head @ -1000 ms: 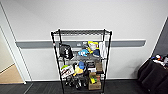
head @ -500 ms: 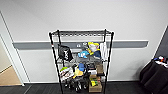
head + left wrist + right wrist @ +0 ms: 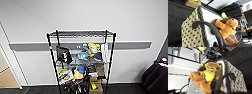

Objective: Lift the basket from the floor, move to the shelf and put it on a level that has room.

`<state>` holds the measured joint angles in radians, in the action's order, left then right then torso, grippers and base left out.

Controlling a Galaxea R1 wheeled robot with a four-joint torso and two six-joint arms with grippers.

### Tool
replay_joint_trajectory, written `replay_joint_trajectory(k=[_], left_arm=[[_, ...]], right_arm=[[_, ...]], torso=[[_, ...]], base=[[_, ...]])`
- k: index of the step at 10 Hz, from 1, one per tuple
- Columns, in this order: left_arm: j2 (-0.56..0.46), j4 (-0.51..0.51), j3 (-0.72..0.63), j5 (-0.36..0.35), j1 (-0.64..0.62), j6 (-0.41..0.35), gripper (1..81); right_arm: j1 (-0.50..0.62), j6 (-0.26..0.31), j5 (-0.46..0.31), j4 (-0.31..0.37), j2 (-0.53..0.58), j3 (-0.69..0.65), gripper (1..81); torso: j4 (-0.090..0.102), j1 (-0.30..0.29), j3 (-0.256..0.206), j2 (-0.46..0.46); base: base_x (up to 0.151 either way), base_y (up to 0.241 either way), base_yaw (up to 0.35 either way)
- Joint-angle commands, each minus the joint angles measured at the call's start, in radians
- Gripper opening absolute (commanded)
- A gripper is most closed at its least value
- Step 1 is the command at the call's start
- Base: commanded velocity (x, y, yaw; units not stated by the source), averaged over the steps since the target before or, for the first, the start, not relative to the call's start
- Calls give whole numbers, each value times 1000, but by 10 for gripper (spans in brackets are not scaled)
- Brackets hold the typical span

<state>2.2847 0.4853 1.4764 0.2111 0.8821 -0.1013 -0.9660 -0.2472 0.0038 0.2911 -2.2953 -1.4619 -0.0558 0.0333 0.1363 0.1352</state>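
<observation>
The shelf [image 3: 81, 60] stands straight ahead against a white wall, a black wire rack. Its top level [image 3: 81, 33] is bare, while the lower tiers are crowded with bags, toys and books. The cream woven basket [image 3: 191, 36] hangs close under both wrists, above the dark carpet floor [image 3: 175, 18]. It holds an orange-brown plush animal [image 3: 228, 28]. My left gripper [image 3: 219, 45] grips one dark loop handle [image 3: 209, 26]. The basket [image 3: 238, 80] also hangs from my right gripper [image 3: 214, 90] by the other handle [image 3: 224, 78], with a plush and its yellow-green antler [image 3: 209, 75] inside.
A cardboard box [image 3: 96, 87] sits on the rack's lowest tier. A black-draped table [image 3: 156, 77] stands at the right. A doorway with tan flooring [image 3: 7, 77] opens at the left. A grey rail [image 3: 30, 46] runs along the wall.
The whole head view has shifted: the shelf shows slightly larger and the black-draped table has slid toward the right edge, so the camera has moved nearer.
</observation>
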Motion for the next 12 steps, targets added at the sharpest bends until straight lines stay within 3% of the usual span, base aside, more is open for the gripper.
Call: replay_joint_trajectory(k=[1, 4, 12], left_arm=[[-25, 16, -74, -19, -64, -28, 10], [-25, 9, -103, -85, -18, -54, 10], [-19, 9, -97, -85, -15, -55, 10]], right_arm=[[66, 0, 20, 0, 31, 55, 10], [22, 3, 76, -1, 44, 65, 10], [28, 2, 76, -1, 58, 72, 10]], torso=[[0, 0, 0, 0], [0, 0, 0, 0], [0, -1, 0, 0]], base=[[142, 0, 0], [143, 0, 0], [154, 0, 0]])
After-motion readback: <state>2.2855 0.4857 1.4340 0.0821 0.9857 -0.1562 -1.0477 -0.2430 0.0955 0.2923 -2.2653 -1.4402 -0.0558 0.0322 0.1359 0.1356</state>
